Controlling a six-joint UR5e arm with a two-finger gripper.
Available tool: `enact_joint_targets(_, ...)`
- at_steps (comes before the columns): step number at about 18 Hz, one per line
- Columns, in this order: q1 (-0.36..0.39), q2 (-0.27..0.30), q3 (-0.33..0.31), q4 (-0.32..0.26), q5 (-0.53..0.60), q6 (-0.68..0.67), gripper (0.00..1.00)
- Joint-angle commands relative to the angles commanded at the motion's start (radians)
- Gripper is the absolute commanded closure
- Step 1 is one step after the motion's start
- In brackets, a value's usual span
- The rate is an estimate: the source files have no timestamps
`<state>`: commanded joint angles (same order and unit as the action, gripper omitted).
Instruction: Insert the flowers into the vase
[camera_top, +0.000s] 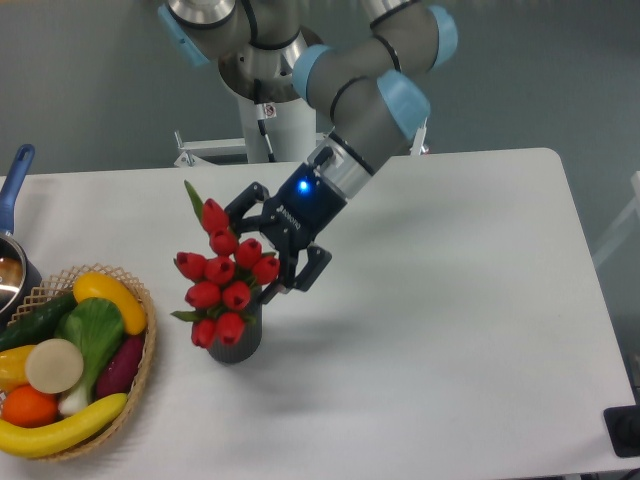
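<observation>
Camera: gripper (268, 244) holds flowers (226, 276) w/ stems in vase (238, 341).

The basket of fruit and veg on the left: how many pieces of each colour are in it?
In the wicker basket:
Yellow: 3, counting the banana, the lemon-like piece and a piece cut off at the picture's left edge
Green: 2, the cucumber and the leafy vegetable
Orange: 1
Purple: 1
Cream disc: 1
Total: 8 visible
</observation>
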<state>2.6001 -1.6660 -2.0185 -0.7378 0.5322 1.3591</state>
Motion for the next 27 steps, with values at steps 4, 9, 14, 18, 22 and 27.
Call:
enact_joint_targets(4,0.000,-0.003,-0.026,0.000,0.006,-0.003,0.00)
enact_joint_targets(9,-0.006,-0.031,-0.029,0.000,-0.004,-0.006,0.00)
enact_joint_targets(14,-0.014,-0.052,-0.023,0.000,0.006,-0.005,0.00)
enact_joint_targets(18,-0.009,-0.044,-0.016,-0.002,0.072,0.000,0.00)
enact_joint_targets(22,0.031,-0.018,0.024,0.000,0.291,-0.005,0.00)
enact_joint_targets(27,0.150,0.002,0.121,-0.002,0.423,0.005,0.00)
